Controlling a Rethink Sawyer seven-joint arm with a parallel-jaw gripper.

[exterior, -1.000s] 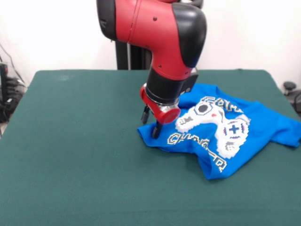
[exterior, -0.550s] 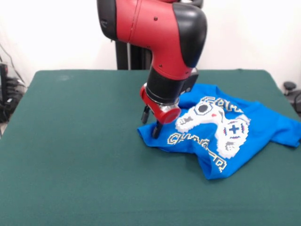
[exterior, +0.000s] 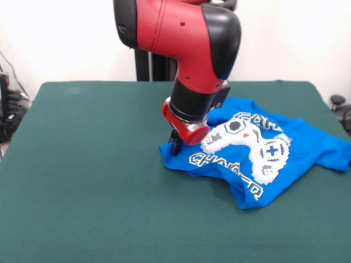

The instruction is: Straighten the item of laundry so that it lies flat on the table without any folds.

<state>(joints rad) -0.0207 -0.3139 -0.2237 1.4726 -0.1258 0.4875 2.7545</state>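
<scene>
Pinching the bunched left edge of the small bright blue printed T-shirt (exterior: pixel 263 159), our black gripper (exterior: pixel 175 143) seems placed to drag folds across the dark green felt table (exterior: pixel 88 181).

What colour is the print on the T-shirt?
White, with dark outlines, on the bright blue T-shirt; front view.
</scene>
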